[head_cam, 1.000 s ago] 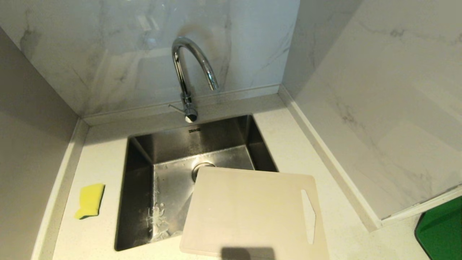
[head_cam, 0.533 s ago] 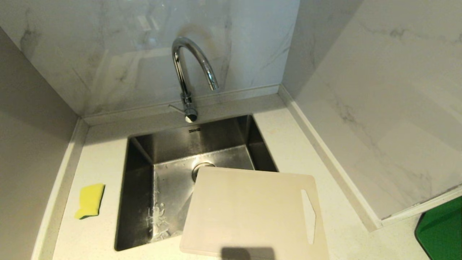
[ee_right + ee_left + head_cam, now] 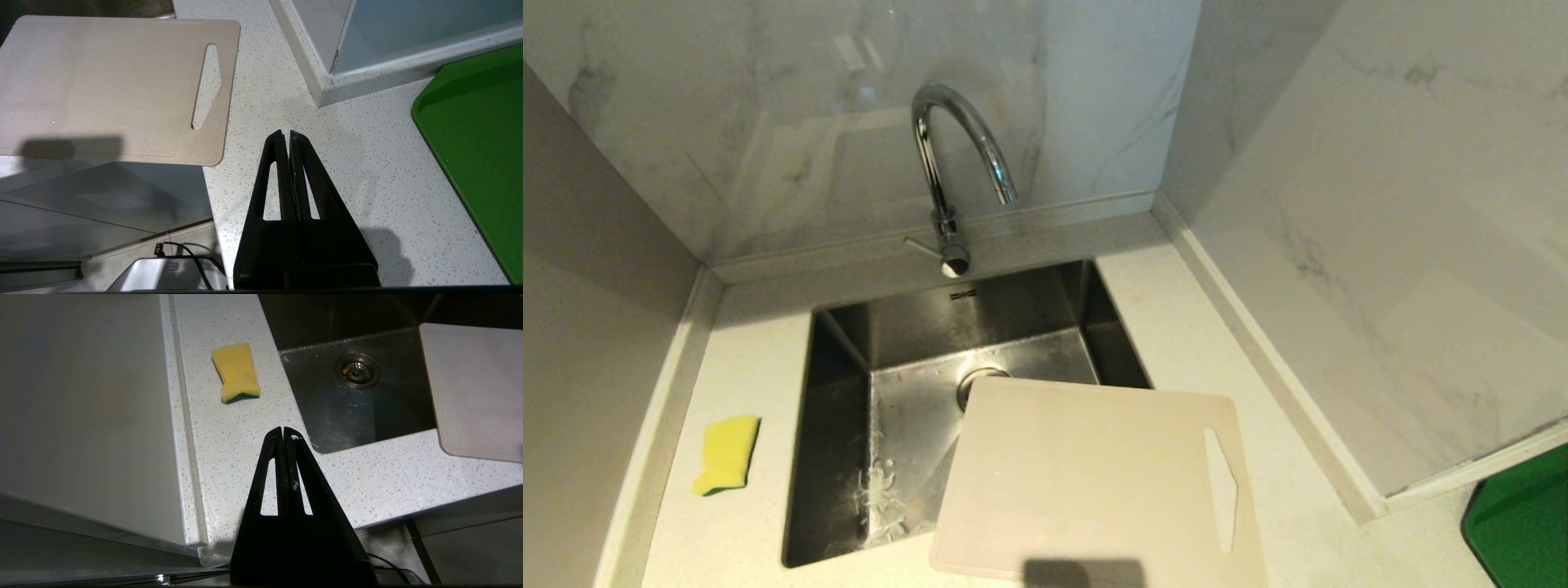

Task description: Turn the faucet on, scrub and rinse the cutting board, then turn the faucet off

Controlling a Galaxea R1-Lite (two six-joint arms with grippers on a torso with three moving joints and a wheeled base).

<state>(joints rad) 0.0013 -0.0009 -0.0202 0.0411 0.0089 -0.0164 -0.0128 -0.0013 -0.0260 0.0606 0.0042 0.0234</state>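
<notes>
The chrome gooseneck faucet [image 3: 947, 171] stands behind the steel sink [image 3: 841, 457], its thin side lever [image 3: 920, 244] pointing left; no water runs. The cream cutting board [image 3: 1086, 482] lies flat over the sink's near right corner, slot handle to the right. It also shows in the left wrist view as the cutting board [image 3: 474, 388] and in the right wrist view as the cutting board [image 3: 102, 85]. My left gripper [image 3: 283, 429] hangs shut and empty over the counter's front edge. My right gripper [image 3: 285, 133] is shut and empty, right of the board. Neither arm shows in the head view.
A yellow-and-green sponge [image 3: 725, 454] lies on the counter left of the sink, also seen as the sponge [image 3: 236, 371]. A green tray [image 3: 474, 134] sits at the far right. Marble walls close in the back and right; a raised ledge [image 3: 1258, 359] runs along the right.
</notes>
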